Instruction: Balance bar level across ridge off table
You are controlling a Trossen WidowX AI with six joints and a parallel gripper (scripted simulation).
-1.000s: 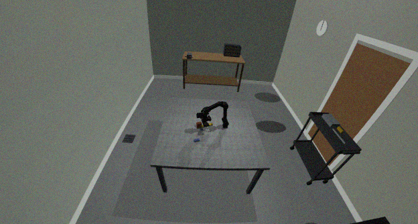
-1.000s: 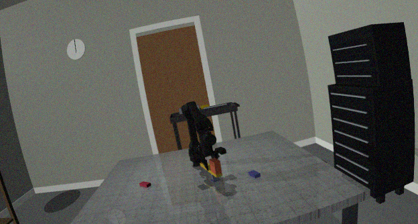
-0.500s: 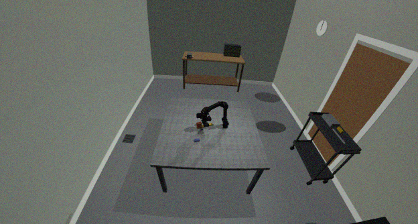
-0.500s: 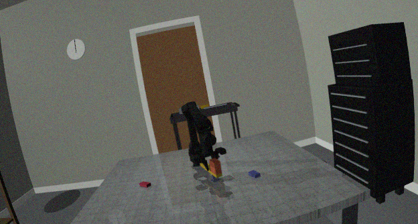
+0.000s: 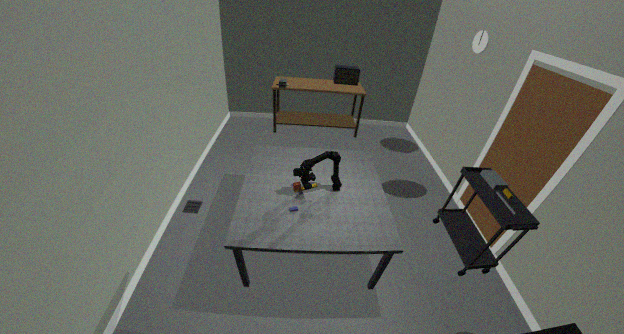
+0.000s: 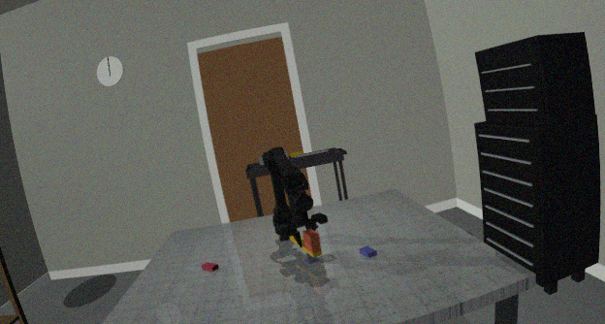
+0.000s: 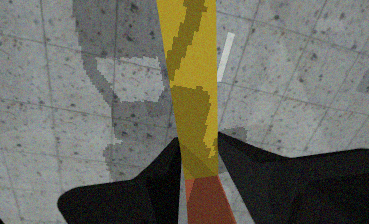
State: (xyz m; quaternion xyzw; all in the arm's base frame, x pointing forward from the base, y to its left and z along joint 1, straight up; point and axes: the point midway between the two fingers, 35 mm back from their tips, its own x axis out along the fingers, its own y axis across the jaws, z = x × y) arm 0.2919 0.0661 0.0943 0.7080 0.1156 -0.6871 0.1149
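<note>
Over the table (image 5: 320,232) (image 6: 412,283) | fingers part-open, clamped on yellow bar (image 6: 297,243) (image 7: 195,75) | orange block (image 5: 297,186) (image 6: 311,243) (image 7: 207,200) at its end

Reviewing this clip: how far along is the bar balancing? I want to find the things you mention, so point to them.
Done: the yellow bar (image 5: 314,185) (image 6: 299,244) (image 7: 192,75) is picked up, an orange block (image 5: 297,186) (image 6: 311,243) (image 7: 207,200) at one end.
In hand: the end effector (image 7: 197,138) grips the bar.
Left: a level rest across the ridge, then release; I can't tell whether they touch.

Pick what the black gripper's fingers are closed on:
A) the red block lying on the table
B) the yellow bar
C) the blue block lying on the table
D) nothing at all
B: the black fingers close in on both sides of the long yellow bar.
</note>
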